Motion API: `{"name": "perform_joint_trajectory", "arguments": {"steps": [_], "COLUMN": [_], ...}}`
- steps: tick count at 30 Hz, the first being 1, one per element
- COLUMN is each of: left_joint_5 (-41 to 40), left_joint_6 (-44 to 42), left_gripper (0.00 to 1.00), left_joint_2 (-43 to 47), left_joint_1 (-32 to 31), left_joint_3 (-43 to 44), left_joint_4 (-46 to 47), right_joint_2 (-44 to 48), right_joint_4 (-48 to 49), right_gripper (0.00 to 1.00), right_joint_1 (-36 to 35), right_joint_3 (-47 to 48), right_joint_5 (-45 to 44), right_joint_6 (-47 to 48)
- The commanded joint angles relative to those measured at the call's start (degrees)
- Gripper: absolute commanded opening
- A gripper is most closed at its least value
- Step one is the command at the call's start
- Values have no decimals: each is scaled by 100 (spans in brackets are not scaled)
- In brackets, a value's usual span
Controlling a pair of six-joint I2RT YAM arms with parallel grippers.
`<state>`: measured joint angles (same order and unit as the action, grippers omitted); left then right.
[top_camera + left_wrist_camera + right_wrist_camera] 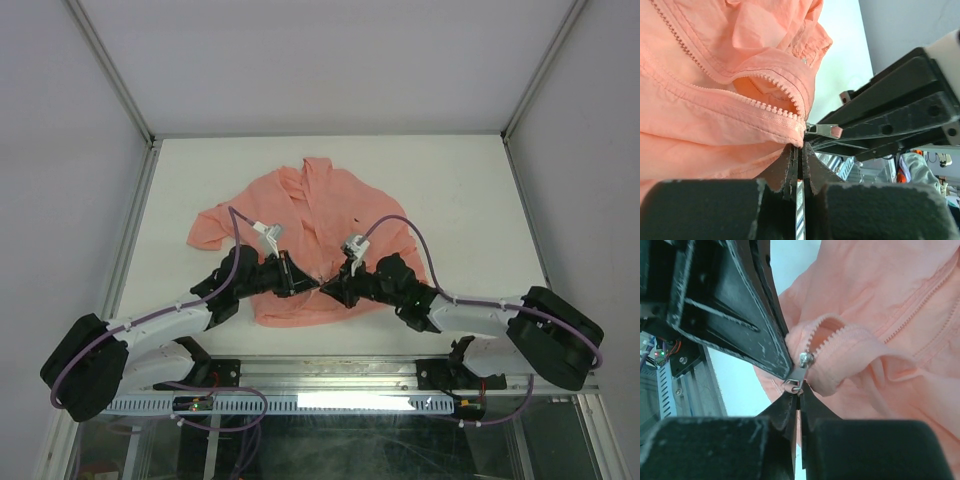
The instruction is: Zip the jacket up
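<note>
White tabletop (pixel 470 180) is covered centrally by the jacket (pixel 310 215). The left gripper (pixel 799 160) is clenched on the hem fabric, just beside the zipper teeth (pixel 765 107). The right gripper (pixel 800 396) is pinched on the pull tab (pixel 795 381). Zipping is judged to be at its start: next, the tab must be drawn away from the left gripper, with the hem held taut.

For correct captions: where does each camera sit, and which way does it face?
Top external: above and behind, looks down on the jacket and table; left arm and right arm show.
Left wrist: looks along the left gripper at the jacket's hem.
Right wrist: looks along the right gripper at the zipper pull.
Wrist views share that pull.
</note>
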<state>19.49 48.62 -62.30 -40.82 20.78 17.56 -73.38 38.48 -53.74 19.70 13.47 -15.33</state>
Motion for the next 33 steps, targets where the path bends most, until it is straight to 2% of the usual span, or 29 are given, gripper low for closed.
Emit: {"name": "perform_joint_trajectory", "arguments": {"steps": [1,8,15,20,24,29,33], "left_joint_5": [-190,-76,-326,-385,-496,-556,-747], "left_joint_6": [-180,-371,-605,-614,-472,-52,44], "left_gripper": [0,0,0,0,0,0,0], "left_joint_2": [-40,-303,-250,-121,108,468,591], "left_joint_1": [-8,-61,-378,-640,-788,-848,-850], "left_joint_3": [82,128,195,111,-79,-509,-659], "left_joint_4": [-110,-172,-593,-662,-850,-1019,-1206], "right_joint_2": [366,418,-279,-981,-1471,-1657,-1731], "right_joint_4": [-1410,-3148,-4201,-4329,-4461,-4323,-4298], "right_gripper": [0,0,0,0,0,0,0], "right_joint_1": [-26,-10,452,910,1351,1806,1822], "right_joint_3": [744,1810,3093,3745,4320,4787,4920], "right_joint_5": [251,404,400,429,71,-337,-98], "right_joint_6": [294,617,770,667,543,405,386]}}
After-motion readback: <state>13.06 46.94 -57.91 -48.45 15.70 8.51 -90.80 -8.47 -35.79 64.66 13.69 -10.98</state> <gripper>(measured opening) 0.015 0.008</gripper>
